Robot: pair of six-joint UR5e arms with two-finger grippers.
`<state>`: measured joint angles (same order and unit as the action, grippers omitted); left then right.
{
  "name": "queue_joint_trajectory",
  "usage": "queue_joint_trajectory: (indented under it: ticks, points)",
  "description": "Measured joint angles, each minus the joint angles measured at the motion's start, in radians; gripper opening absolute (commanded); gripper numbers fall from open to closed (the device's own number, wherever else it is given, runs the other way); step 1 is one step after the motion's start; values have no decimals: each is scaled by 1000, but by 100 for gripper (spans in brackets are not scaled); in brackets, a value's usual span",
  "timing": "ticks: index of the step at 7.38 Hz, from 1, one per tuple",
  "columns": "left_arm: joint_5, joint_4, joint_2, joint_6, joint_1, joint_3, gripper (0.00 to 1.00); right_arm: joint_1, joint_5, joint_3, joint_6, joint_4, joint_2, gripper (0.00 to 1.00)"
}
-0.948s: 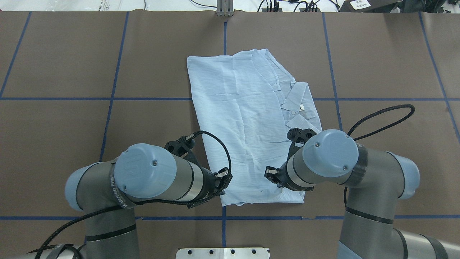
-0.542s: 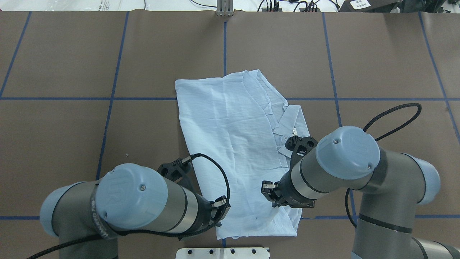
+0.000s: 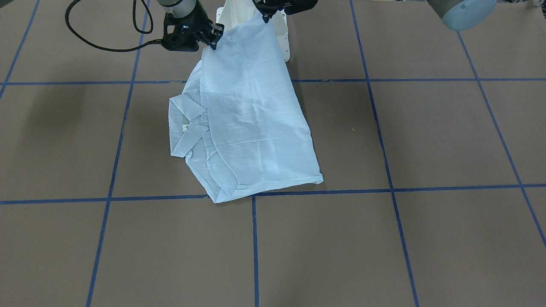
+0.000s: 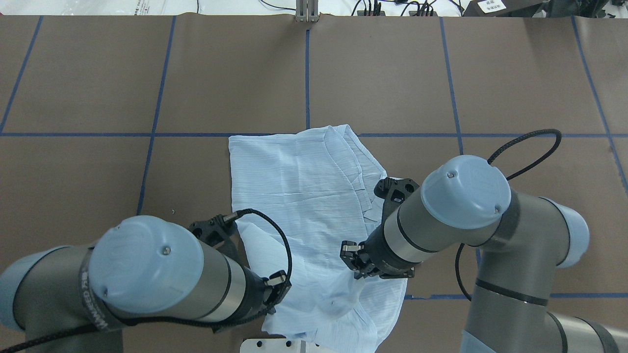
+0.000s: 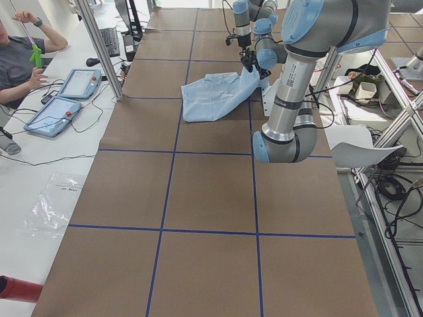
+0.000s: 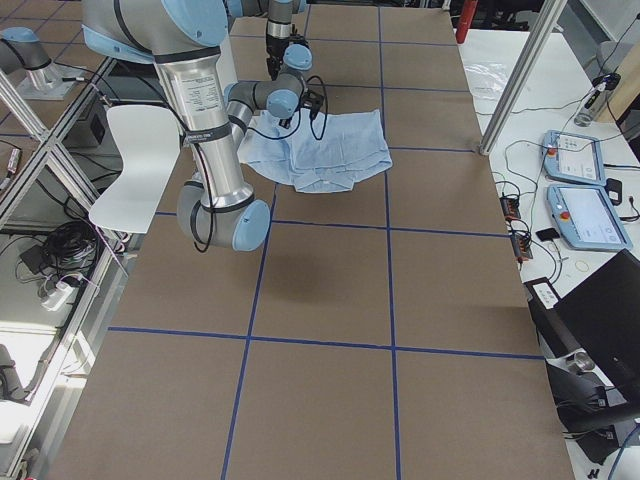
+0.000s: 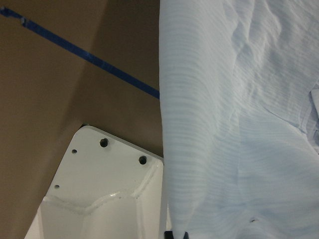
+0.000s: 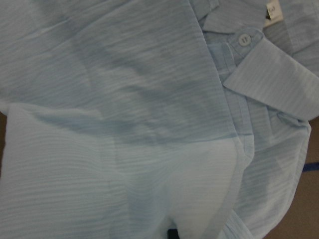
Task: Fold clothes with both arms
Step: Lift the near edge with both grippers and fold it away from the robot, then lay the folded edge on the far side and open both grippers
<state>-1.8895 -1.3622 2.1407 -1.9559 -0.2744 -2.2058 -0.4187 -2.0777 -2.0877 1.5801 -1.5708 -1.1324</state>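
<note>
The light blue striped shirt (image 3: 251, 123) lies folded on the brown table, its collar (image 3: 187, 111) and neck label (image 3: 186, 127) on the robot's right side. The edge nearest the robot is raised off the table. My right gripper (image 3: 213, 42) is shut on one corner of that edge and my left gripper (image 3: 267, 16) is shut on the other. From overhead the shirt (image 4: 299, 191) runs between the left arm (image 4: 147, 269) and the right arm (image 4: 461, 196), whose wrists hide the fingertips. The right wrist view shows the cloth, a white button (image 8: 244, 40) and the label (image 8: 271, 12) close up.
The white pedestal base (image 4: 265, 344) sits right under the raised shirt edge and shows in the left wrist view (image 7: 99, 199). Blue tape lines (image 3: 426, 79) grid the table. An operator (image 5: 23, 56) and tablets (image 5: 63, 105) are beside the table's far side.
Both arms have pulled back toward the robot's base, dragging the shirt nearer. Its near edge has risen off the table and now hangs over the pedestal.
</note>
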Motion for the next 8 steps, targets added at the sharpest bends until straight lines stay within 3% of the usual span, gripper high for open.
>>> queue_joint_trajectory:
  ticks: [4,8]
  points:
    - [-40,-48,17,167,-223,175,0,-130,16,203,-146,2,173,0]
    - [-42,-173,40,230,-321,345,0,-211,16,477,-291,11,324,0]
